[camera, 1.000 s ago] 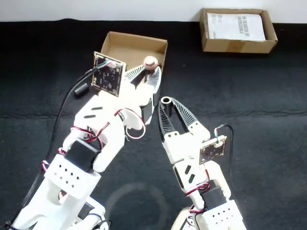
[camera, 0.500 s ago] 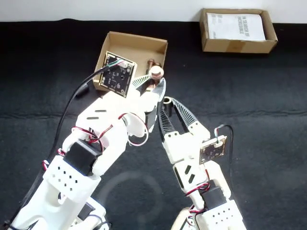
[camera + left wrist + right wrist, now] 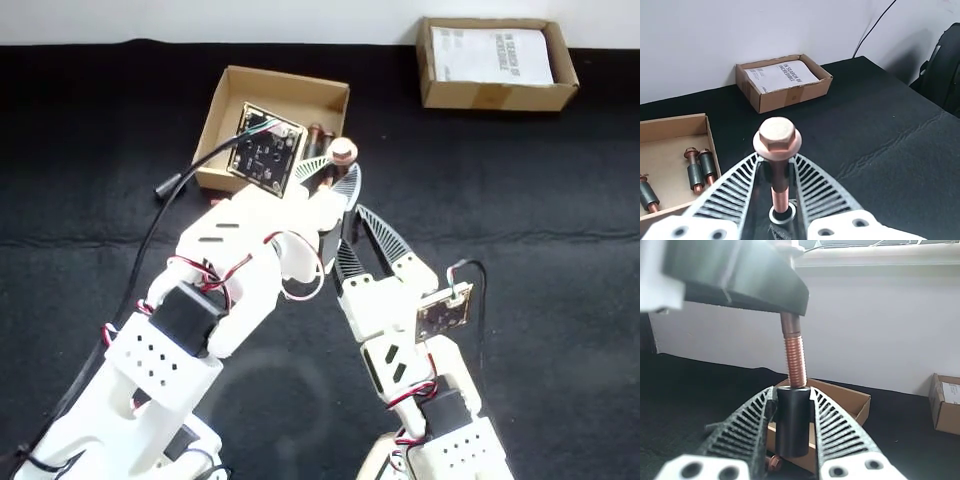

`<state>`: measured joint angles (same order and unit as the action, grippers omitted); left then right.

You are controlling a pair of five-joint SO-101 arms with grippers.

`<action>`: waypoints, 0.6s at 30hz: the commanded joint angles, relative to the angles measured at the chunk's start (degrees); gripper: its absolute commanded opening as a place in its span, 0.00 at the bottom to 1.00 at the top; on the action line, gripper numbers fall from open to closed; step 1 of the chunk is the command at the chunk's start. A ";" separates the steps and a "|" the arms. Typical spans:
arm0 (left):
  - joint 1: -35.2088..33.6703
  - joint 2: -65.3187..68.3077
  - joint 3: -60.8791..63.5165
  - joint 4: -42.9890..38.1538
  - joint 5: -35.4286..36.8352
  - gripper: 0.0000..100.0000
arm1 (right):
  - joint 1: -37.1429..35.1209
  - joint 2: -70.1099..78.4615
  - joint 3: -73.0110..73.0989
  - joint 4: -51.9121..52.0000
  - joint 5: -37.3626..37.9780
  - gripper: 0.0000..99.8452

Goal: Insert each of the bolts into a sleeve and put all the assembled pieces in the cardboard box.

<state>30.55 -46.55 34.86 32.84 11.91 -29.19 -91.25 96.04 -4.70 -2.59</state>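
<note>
My left gripper (image 3: 776, 165) is shut on a copper bolt (image 3: 777, 142), held upright with its hex head on top. Directly beneath it, my right gripper (image 3: 792, 392) is shut on a black sleeve (image 3: 792, 422) that stands upright. The bolt's threaded tip (image 3: 796, 362) sits at the sleeve's top opening (image 3: 781, 216). In the high view the left gripper (image 3: 335, 178) and bolt head (image 3: 343, 150) hang over the right gripper (image 3: 350, 218), hiding the sleeve. The open cardboard box (image 3: 232, 100) lies just behind, with assembled pieces (image 3: 696, 170) inside.
A second cardboard box (image 3: 495, 92) with a printed booklet (image 3: 490, 55) sits at the back right by the table's far edge. A black cable (image 3: 170, 185) trails left of the left arm. Black cloth covers the table (image 3: 560, 250).
The left arm has carried the bolt right and back, from over the cardboard box's corner to directly above the sleeve. The right gripper has kept still.
</note>
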 commanded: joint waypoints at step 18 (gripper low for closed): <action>1.63 0.22 -0.40 12.66 9.85 0.01 | -0.13 -0.75 7.43 -0.22 0.62 0.01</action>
<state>31.43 -46.55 34.07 46.81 21.58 -29.19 -91.16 96.04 -4.62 -2.42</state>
